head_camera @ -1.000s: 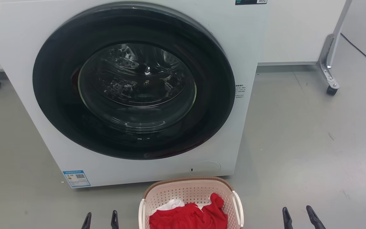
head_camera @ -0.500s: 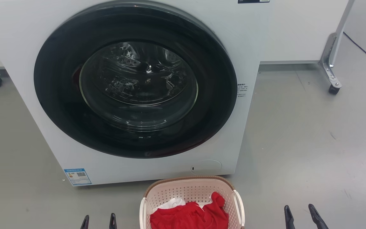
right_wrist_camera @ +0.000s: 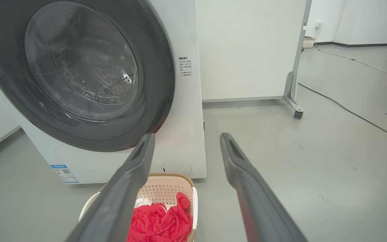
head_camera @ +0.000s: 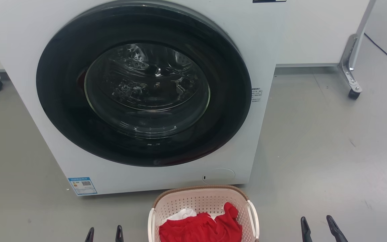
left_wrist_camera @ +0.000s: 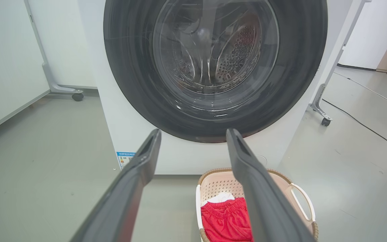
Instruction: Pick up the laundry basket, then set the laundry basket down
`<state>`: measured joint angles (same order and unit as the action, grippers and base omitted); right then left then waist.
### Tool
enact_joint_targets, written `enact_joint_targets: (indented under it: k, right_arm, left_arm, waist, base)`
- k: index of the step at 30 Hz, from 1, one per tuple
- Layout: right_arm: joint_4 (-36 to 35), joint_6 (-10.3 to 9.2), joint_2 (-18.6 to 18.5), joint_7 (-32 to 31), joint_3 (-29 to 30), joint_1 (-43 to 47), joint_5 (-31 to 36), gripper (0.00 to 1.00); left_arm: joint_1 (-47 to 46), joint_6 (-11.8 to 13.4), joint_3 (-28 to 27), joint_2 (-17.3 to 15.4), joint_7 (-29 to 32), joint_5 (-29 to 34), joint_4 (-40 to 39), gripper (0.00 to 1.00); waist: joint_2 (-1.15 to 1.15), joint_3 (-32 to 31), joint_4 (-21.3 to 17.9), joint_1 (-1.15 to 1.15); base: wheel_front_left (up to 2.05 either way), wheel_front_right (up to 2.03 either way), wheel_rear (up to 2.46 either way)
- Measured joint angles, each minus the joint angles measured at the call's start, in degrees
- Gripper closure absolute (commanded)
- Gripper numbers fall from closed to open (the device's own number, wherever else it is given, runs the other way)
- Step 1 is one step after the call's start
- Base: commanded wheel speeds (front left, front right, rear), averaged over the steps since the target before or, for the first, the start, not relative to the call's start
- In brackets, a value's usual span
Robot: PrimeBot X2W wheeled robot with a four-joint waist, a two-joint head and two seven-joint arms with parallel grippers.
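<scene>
The laundry basket (head_camera: 202,201) stands on the grey floor (head_camera: 331,151) just in front of the washing machine (head_camera: 267,50), below the lower right part of its round dark door (head_camera: 146,90), and the bottom edge of my head view cuts off its near end. It is a pale pink plastic basket with rounded corners. Its walls are pierced with rows of small holes and a brown woven-look band runs around the rim. A white loop handle (head_camera: 254,215) arches along its right side and a second white handle (head_camera: 150,222) along its left. Inside lies a crumpled red garment (head_camera: 200,230), with a bit of white cloth (head_camera: 184,214) showing behind it, towards the far wall. My left gripper (head_camera: 104,233) is to the left of the basket and my right gripper (head_camera: 316,223) is further off to its right. Both have their fingers spread apart, hold nothing and are clear of the basket. From each wrist I look along two dark fingers at the washer front, with the basket low between them.
</scene>
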<state>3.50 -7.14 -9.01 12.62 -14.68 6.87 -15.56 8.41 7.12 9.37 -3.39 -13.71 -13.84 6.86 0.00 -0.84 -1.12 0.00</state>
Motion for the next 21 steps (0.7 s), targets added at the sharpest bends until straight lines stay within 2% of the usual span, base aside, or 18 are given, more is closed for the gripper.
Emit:
enact_joint_targets:
  k: [8,9,17,21]
  right_arm:
    - [-0.6,0.0,0.2,-0.5,0.4,0.2,0.5,0.0]
    - [-0.7,0.0,0.2,-0.6,0.4,0.2,0.5,1.0]
    - [1.6,0.45,0.9,-1.0,1.0,0.8,-0.8,1.0]
    - [2.2,0.97,1.2,-1.9,1.9,0.7,-3.5,1.0]
  left_arm:
    - [0.0,0.0,0.0,0.0,0.5,0.4,-0.6,0.0]
    - [0.0,0.0,0.1,0.0,0.6,0.4,-0.6,1.0]
    - [0.5,-0.6,-0.1,0.1,1.0,-0.9,1.5,1.0]
    - [0.3,-1.2,-0.9,0.1,1.6,-3.8,1.9,1.0]
  waist:
    - [0.0,0.1,0.2,0.0]
    - [0.0,0.1,0.2,0.0]
    - [0.0,0.1,0.3,0.0]
    - [0.0,0.2,0.3,0.0]
  base:
    - [0.0,0.0,0.0]
    - [0.0,0.0,0.0]
    - [0.0,0.0,0.0]
    - [0.0,0.0,0.0]
